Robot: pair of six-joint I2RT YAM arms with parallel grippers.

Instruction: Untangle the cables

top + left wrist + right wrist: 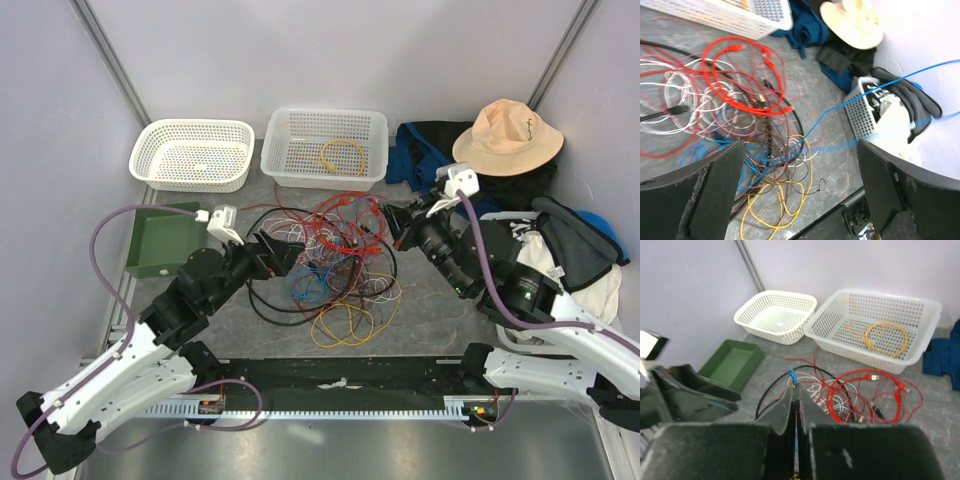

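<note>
Many cables (335,255) lie knotted just in front of the yellow-cable basket (290,176), my right gripper (796,392) pinching one blue cable (792,375), my left gripper (800,167) spread empty farther from it, so pulling could drag the whole knot along or tighten it.

The cables (335,235) clog the table (430,320) centre; near-right patch lies free.

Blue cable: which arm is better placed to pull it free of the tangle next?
Right. The right gripper is shut on the blue cable, which stretches out of the tangle of cables. The left gripper is open and holds nothing, so it would probably need to find a grip first.
</note>
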